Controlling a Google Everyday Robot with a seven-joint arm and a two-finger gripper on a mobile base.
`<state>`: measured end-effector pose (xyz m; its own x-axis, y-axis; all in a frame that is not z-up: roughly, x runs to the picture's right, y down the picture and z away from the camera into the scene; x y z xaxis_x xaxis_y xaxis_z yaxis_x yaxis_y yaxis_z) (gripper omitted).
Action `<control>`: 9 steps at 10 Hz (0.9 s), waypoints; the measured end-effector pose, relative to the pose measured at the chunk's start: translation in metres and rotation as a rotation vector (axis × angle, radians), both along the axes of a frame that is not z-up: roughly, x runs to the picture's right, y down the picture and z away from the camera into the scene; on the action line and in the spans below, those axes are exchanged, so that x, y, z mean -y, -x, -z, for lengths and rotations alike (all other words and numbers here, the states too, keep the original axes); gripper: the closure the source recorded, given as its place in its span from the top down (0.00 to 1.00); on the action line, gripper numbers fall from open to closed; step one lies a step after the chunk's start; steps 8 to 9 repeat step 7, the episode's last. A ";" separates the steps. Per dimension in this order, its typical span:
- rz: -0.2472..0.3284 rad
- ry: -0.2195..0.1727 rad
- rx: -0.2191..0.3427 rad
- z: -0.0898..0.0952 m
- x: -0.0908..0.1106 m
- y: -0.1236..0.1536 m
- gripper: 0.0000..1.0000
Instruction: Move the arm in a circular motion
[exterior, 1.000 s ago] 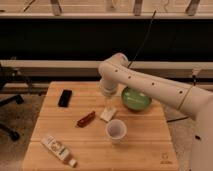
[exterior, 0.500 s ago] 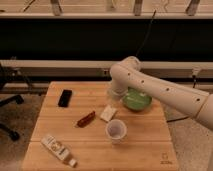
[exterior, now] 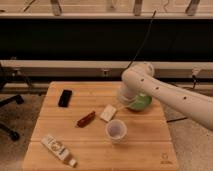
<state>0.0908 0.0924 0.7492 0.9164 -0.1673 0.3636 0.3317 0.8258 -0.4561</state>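
The big white arm (exterior: 170, 95) of thick rounded segments with small dark dots reaches in from the right edge over the wooden table (exterior: 45, 125). Its bulky joint (exterior: 138, 78) hangs above the table's back right part. From there the arm bends down to the gripper (exterior: 125, 98), which hangs at the left rim of a green bowl (exterior: 144, 103) and hides part of it. The gripper seems to hold something that I can't make out.
On the table lie a black phone (exterior: 65, 97), a red-brown wrapped bar (exterior: 86, 119), a small white packet (exterior: 108, 113), a white cup (exterior: 116, 131) and a lying bottle (exterior: 57, 148). A dark cable (exterior: 145, 42) hangs behind. A chair base (exterior: 7, 115) is at the left.
The arm's joint and gripper have swung to the right and slightly nearer, from above the white packet to the green bowl's rim. The objects on the table have not moved.
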 end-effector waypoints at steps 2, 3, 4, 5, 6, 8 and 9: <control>-0.020 0.000 -0.008 -0.006 0.007 -0.005 0.11; -0.031 0.002 -0.011 -0.006 0.009 -0.005 0.11; -0.038 0.003 -0.016 -0.007 0.010 -0.010 0.11; -0.041 0.003 -0.018 -0.010 0.013 -0.021 0.11; -0.046 -0.001 -0.017 -0.018 0.022 -0.039 0.11; -0.063 -0.001 -0.021 -0.024 0.029 -0.047 0.11; -0.063 -0.001 -0.021 -0.024 0.029 -0.047 0.11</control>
